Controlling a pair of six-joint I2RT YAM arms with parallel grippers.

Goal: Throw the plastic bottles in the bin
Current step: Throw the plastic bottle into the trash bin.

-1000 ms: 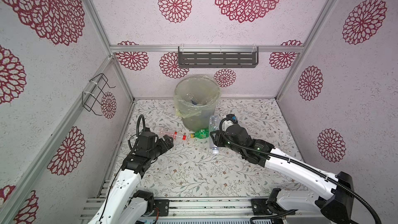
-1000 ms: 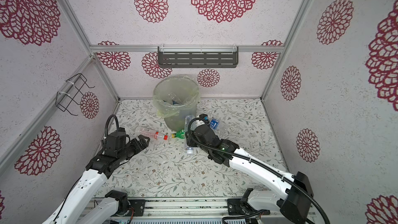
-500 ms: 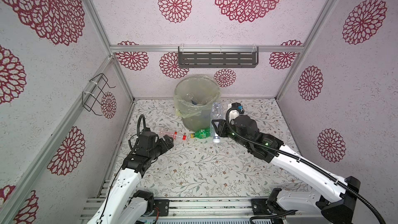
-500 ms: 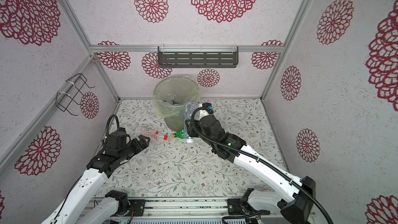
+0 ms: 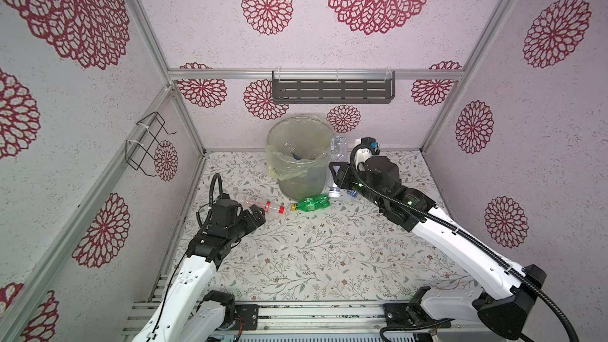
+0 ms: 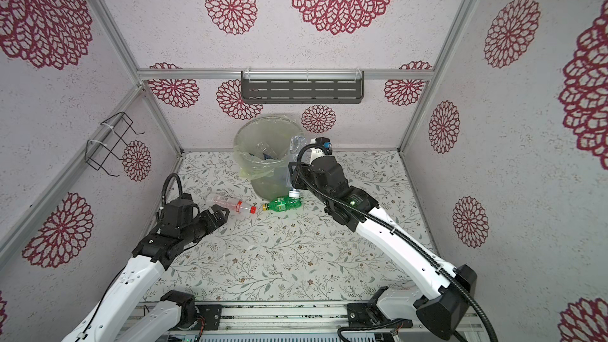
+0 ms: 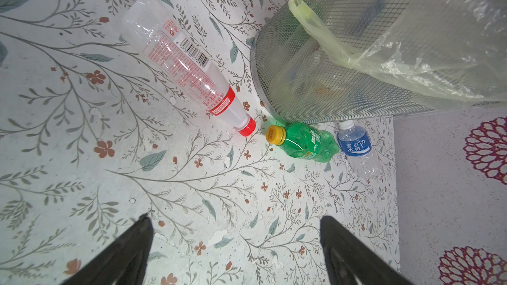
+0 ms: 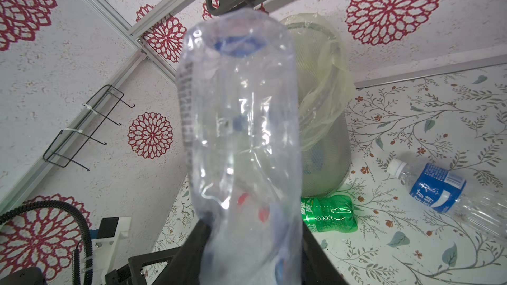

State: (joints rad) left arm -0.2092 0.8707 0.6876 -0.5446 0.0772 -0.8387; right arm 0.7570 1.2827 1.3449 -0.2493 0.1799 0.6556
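- Plastic bottles [image 5: 291,148] lie down inside the bin [image 5: 301,189]; three more lie on the counter [image 5: 312,251] at its foot, and one is in my grasp.
- My right gripper [image 5: 335,172] is clamped narrow on a clear bottle [image 5: 339,144], gripping it near its lower end.
- That bottle stands nearly upright, white cap down and base up at about the height of the bin's rim. It is outside the bin, just beside the wall on my right arm's side; I cannot tell whether it touches.
- In the right wrist view the clear bottle [image 8: 241,132] rises crumpled from between my fingers and fills the middle of the picture.
- My left gripper [image 5: 258,214] is spread wide with nothing in it, low over the counter beside the red-capped bottle [image 5: 260,203].
- The red-capped bottle lies on its side, its cap pointing at the yellow cap of the green bottle [image 5: 311,202]; the two caps are near but apart.
- The green bottle lies on its side just beside the bin's foot.
- The blue-labelled bottle [image 7: 355,146], white-capped, lies on its side just beyond the green one.
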